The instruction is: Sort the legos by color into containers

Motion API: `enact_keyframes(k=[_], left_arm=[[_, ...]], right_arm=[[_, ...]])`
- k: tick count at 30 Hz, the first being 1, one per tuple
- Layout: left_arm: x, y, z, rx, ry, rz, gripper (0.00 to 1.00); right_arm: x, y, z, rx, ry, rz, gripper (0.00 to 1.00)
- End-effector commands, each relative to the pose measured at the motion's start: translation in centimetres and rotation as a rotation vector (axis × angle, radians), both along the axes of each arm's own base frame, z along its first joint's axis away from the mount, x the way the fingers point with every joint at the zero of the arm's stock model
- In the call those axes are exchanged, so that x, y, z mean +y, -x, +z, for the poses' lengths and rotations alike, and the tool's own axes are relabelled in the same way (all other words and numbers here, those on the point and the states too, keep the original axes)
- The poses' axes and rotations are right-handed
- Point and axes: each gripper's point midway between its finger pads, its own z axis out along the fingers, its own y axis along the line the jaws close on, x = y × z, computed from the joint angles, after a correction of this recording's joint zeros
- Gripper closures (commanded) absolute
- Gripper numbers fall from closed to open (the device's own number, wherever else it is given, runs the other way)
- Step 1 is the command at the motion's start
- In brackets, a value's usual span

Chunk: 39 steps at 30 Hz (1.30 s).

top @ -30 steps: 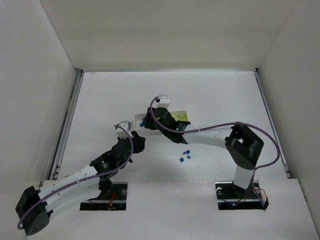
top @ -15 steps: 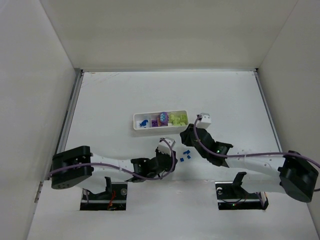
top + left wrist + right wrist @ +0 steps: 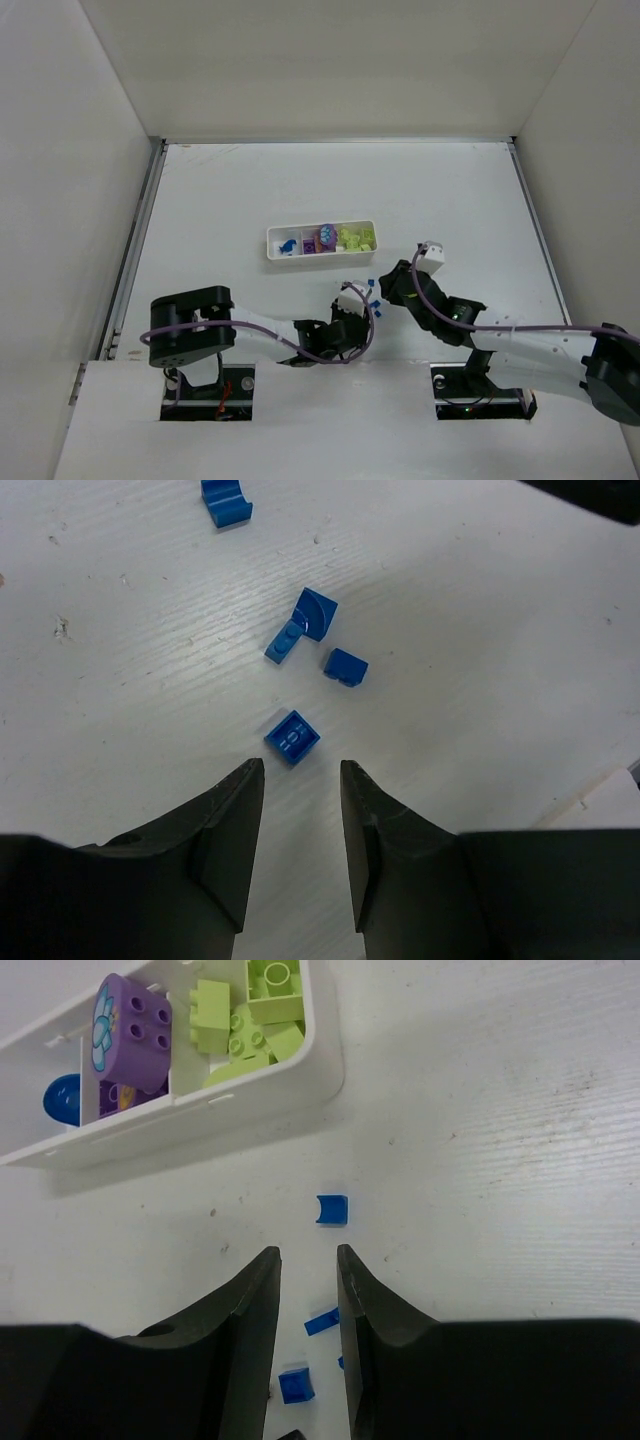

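Note:
Several tiny blue legos (image 3: 293,736) lie loose on the table; in the top view they show as blue specks (image 3: 373,296) between the two grippers. My left gripper (image 3: 300,770) is open and empty, its tips just short of the nearest blue brick. My right gripper (image 3: 307,1255) is open and empty, low over the same cluster, with a curved blue piece (image 3: 332,1209) just ahead of it. The white three-compartment tray (image 3: 322,1065) holds lime-yellow bricks (image 3: 255,1010), purple bricks (image 3: 130,1030) and a blue piece (image 3: 62,1100).
The tray (image 3: 272,243) lies mid-table in the top view, just beyond both grippers. The left gripper (image 3: 362,305) and right gripper (image 3: 388,290) are very close to each other. White walls enclose the table on three sides.
The right gripper left the tray and came down near the blue legos. The left arm swung right and low, bringing its gripper to the same blue cluster.

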Motion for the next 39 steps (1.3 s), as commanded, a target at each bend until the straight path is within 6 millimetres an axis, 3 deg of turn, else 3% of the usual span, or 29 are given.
enact_keyframes(k=[1,18,22,30,39], left_arm=[[-1.5,-0.7,1.1,-0.012,0.038,0.046,0.67],[-0.6,-1.8,-1.9,-0.070,-0.122,0.135,0.76],[-0.4,-1.9,-2.2,-0.080,-0.142,0.137,0.83],[2.2,-3.1,1.8,-0.113,-0.035,0.181,0.86],[7.4,-6.6,6.8,-0.103,0.135,0.287,0.86]], right_arm=[[-0.6,-0.1,0.6,-0.023,-0.028,-0.032,0.65],[-0.9,0.4,0.3,-0.016,-0.045,-0.022,0.55],[-1.2,0.9,-0.4,0.005,-0.032,-0.021,0.54],[-1.4,2.8,-2.6,0.126,0.085,0.026,0.65],[2.2,4.9,-4.1,0.172,0.153,0.180,0.58]])
